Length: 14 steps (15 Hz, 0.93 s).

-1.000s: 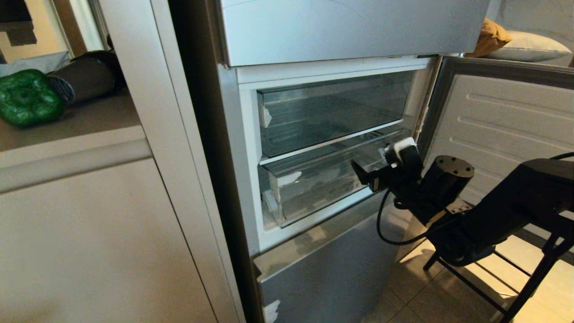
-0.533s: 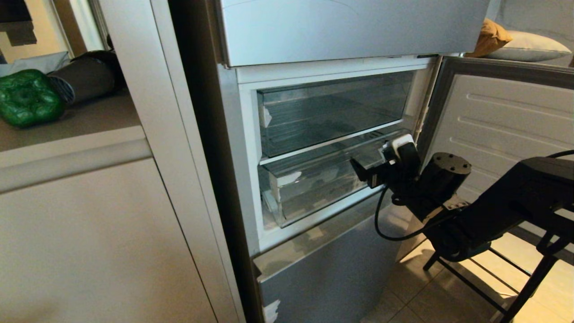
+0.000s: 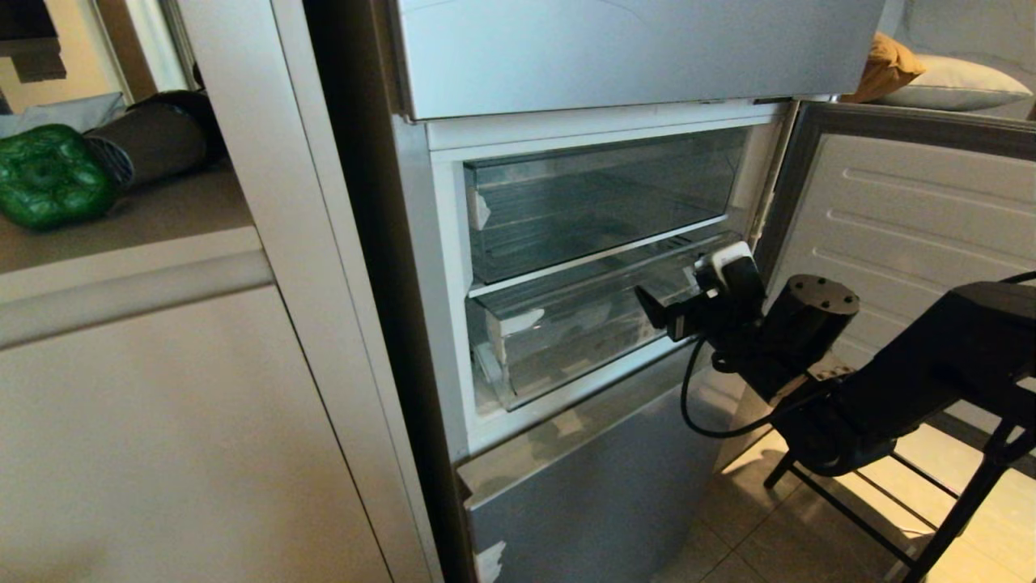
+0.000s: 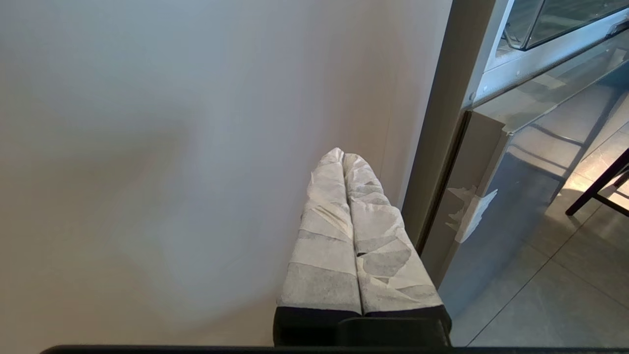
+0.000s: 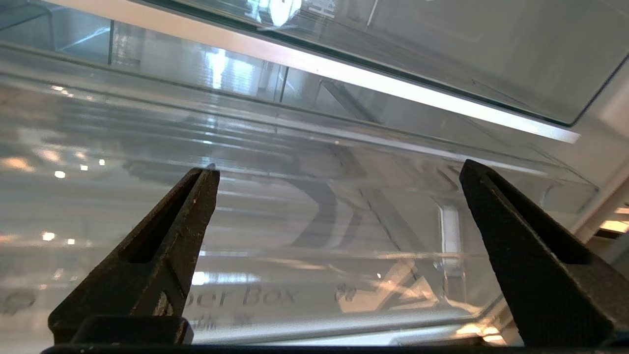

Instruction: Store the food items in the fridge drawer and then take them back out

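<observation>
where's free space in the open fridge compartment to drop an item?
The lower clear drawer looks empty across its ribbed floor. The upper clear bin also looks bare. The drawer's right end is crowded: the open right gripper sits at its front edge. The pepper lies on the counter.

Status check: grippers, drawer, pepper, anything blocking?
Right gripper open at drawer front, empty. Left gripper shut, parked by cabinet. Pepper on counter. Nothing blocking.
</observation>
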{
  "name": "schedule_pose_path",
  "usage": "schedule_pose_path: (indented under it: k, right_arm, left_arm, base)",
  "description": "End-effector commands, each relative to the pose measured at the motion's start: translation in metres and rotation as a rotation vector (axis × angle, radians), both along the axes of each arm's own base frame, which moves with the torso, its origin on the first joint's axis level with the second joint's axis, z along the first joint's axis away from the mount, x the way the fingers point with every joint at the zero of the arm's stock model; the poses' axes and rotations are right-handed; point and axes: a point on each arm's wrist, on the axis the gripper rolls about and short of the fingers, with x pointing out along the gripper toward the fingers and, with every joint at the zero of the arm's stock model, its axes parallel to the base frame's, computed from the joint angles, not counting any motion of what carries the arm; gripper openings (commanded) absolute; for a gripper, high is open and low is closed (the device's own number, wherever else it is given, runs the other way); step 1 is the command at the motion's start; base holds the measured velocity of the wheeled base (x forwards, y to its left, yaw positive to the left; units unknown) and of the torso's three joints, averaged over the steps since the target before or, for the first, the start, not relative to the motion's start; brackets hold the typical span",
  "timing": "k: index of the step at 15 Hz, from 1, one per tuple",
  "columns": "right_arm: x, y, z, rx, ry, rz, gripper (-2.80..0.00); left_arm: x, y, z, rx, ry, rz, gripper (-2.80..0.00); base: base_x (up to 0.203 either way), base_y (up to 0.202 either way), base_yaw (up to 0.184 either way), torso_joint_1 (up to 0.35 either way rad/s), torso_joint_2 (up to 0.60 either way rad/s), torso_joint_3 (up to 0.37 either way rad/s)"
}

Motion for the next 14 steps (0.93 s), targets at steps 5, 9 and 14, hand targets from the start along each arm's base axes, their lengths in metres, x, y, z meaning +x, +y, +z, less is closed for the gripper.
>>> schedule_pose_path:
  k: [5,9,14]
  right_arm:
    - [-0.024,-0.007,0.011,0.003,-0.023,-0.001,0.0]
    - [-0.047,-0.013,0.017,-0.016,-0.009,-0.002,0.0]
    - [-0.086,-0.019,0.029,-0.037,-0.005,0.012,0.0]
  left_arm:
    - [0.0,0.0,-0.002,0.0,0.006,0.0,-2.8]
    - [0.0,0.0,-0.002,0.0,0.006,0.0,-2.8]
    - [0.0,0.0,-0.002,0.0,0.006,0.0,-2.8]
  base:
    - [0.0,0.0,0.0,0.0,0.0,0.0]
    - [0.0,0.0,0.0,0.0,0.0,0.0]
    - [0.0,0.0,0.0,0.0,0.0,0.0]
